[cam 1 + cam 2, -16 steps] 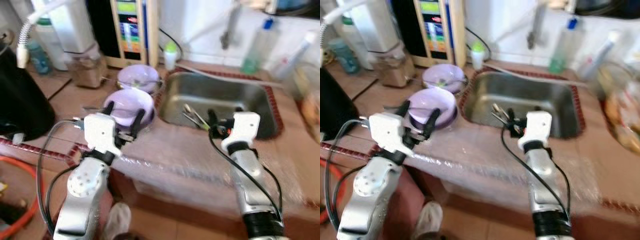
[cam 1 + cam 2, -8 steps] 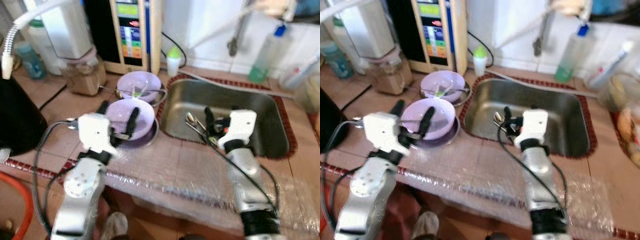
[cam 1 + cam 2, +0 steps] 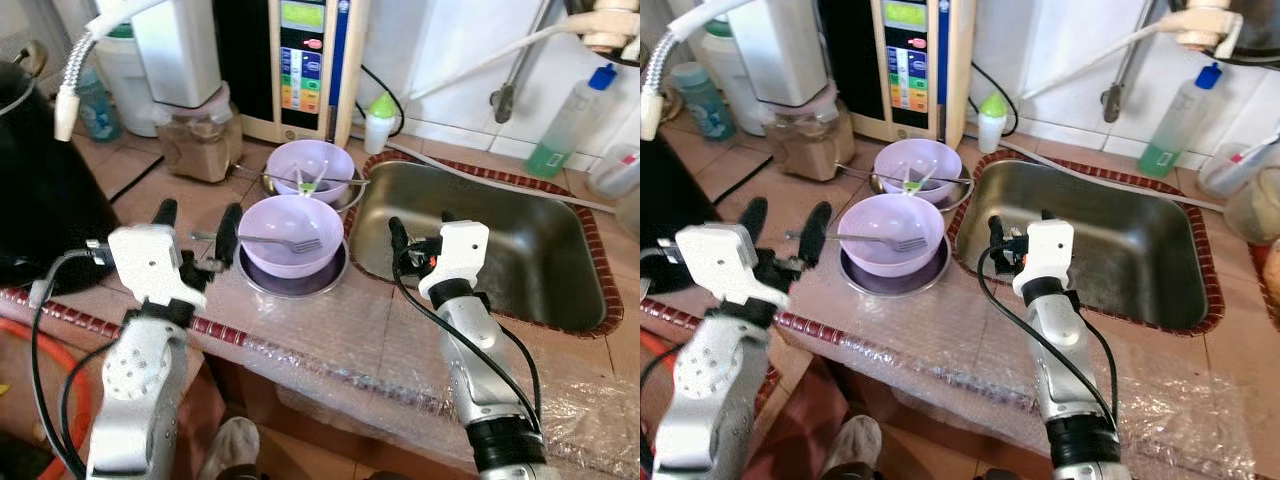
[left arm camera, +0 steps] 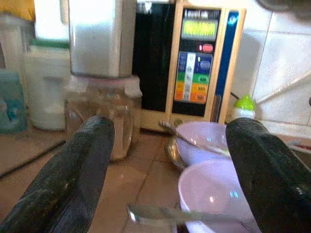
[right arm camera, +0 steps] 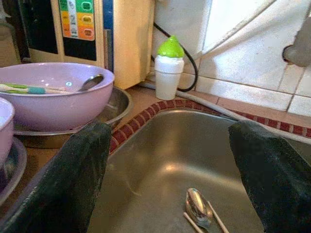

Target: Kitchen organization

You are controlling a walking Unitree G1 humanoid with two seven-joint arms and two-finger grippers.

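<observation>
1. The near bowl [image 3: 294,232] sits on a steel plate [image 3: 293,281] on the surface [image 3: 330,320], just left of the sink [image 3: 500,250]. A fork [image 3: 268,239] lies across its rim, handle toward the left claw [image 3: 196,222].

2. A second bowl [image 3: 309,168] stands just behind it in a steel dish, holding a spoon and a green-handled utensil. At least 1 spoon [image 5: 198,212] lies on the sink bottom.

3. Change: 1.0 s ago the left claw straddled the near bowl's rim; now it is beside the bowl, to its left, fingers spread wide and empty, with the fork handle between them in the left wrist view. The camera also moved, so part of this shift is the robot's own motion. The bowls have not moved.

4. The right claw [image 3: 418,234] was over the sink's cutlery; it now hovers at the sink's left edge, fingers wide, holding nothing.

5. Meaning, as I judge it: nothing has been gripped yet. The left claw looks lined up on the fork handle, so lifting the fork out seems the step in hand.

6. Writing: the microwave oven [image 3: 305,60] behind the bowls has a lit green display and coloured buttons, with a brand line on top too blurred to read. The small green-capped bottle [image 3: 376,122] and the green bottle [image 3: 565,125] by the wall show no legible label.
</observation>
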